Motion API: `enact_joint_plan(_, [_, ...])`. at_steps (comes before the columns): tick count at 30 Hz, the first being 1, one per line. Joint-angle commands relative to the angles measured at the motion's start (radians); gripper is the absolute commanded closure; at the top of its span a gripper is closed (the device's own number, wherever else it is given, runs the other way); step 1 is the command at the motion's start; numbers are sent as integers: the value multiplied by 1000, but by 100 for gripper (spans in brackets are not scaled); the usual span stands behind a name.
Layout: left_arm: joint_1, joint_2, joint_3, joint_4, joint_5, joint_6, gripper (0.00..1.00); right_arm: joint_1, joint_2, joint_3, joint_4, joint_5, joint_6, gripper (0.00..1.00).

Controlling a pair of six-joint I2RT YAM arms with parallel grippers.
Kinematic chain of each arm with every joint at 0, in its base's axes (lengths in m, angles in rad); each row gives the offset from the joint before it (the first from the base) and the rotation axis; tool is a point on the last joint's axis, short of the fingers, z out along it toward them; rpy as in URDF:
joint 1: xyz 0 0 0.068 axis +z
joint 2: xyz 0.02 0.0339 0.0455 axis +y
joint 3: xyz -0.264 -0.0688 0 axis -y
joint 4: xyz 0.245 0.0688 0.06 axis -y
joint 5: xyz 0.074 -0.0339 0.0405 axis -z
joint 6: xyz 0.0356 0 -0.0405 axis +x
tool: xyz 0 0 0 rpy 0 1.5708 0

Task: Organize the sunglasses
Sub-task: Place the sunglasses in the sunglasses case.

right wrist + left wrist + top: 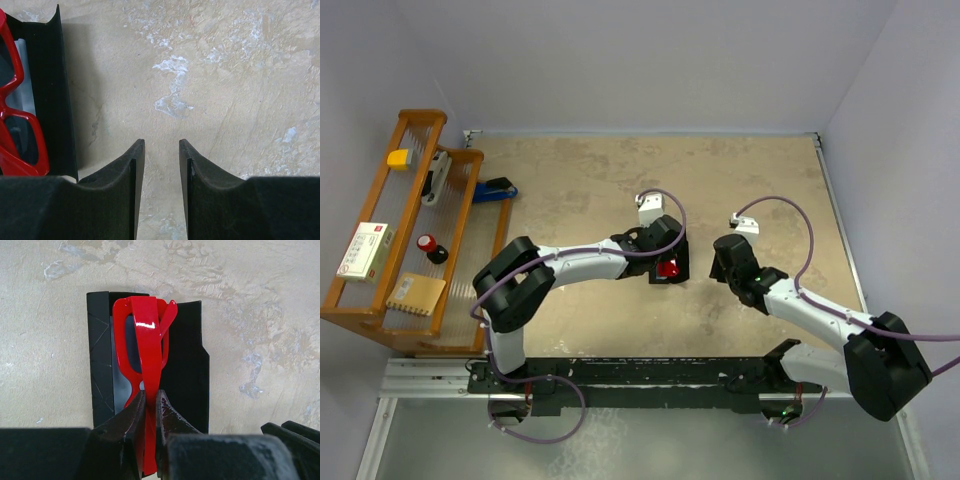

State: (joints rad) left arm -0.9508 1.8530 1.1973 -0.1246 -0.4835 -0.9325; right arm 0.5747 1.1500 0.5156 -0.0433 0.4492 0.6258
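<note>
The red-framed sunglasses (145, 340) are folded and held edge-on in my left gripper (149, 396), which is shut on their frame just above the open black case (185, 355). In the top view the sunglasses (668, 268) show as a red spot at the left gripper (670, 270), mid-table. In the right wrist view the sunglasses (15, 125) and the case wall (50, 90) lie at the far left. My right gripper (161, 145) is open and empty over bare table, to the right of the case; it also shows in the top view (725, 255).
A wooden rack (405, 240) stands at the left edge with a yellow block (398, 158), a white box (365, 250), a small red and black item (430, 245) and a tan pad (416, 294). A blue and black object (495, 188) lies beside it.
</note>
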Motion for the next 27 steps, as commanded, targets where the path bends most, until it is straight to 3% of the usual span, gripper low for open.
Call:
enact_joint_plan(1, [-3, 5, -1, 20, -10, -13, 100, -4, 0, -1, 19, -5, 5, 63])
enact_joint_plan(21, [6, 31, -11, -1, -13, -22, 100, -5, 5, -7, 26, -6, 3, 63])
enact_joint_plan(27, [2, 24, 4, -29, -29, -22, 81, -5, 0, -8, 25, -4, 3, 63])
